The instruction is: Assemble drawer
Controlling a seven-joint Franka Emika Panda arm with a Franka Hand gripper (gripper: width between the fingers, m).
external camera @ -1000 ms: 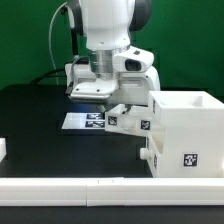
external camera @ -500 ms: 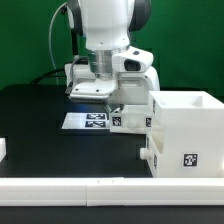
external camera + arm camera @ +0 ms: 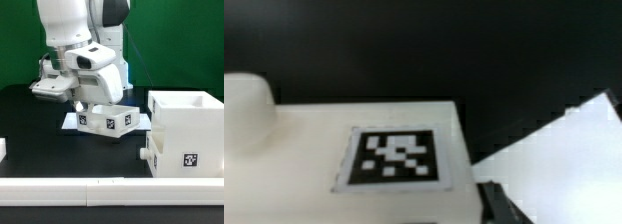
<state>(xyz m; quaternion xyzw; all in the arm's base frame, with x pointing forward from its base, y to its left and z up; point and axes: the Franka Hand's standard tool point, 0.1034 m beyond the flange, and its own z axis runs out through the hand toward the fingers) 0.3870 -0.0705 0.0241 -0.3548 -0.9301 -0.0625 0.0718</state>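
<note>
The large white cube housing (image 3: 185, 132) stands at the exterior view's right, open on top, with a tag on its front. A small white box tray (image 3: 108, 120) with tags on its side sits under my gripper (image 3: 102, 104), left of the housing and apart from it. The gripper is shut on the tray's top edge. In the wrist view the tray's white wall and one tag (image 3: 397, 157) fill the lower left, with one dark finger (image 3: 493, 201) against the wall. A second tray is not clearly in view.
The marker board (image 3: 70, 121) lies on the black table, mostly hidden behind the tray. A small white part (image 3: 3, 150) shows at the exterior view's left edge. A white rail (image 3: 100, 188) runs along the front.
The arm has swung toward the exterior view's left. The small tray has moved left with the gripper, away from the housing, and now sits at an angle.
</note>
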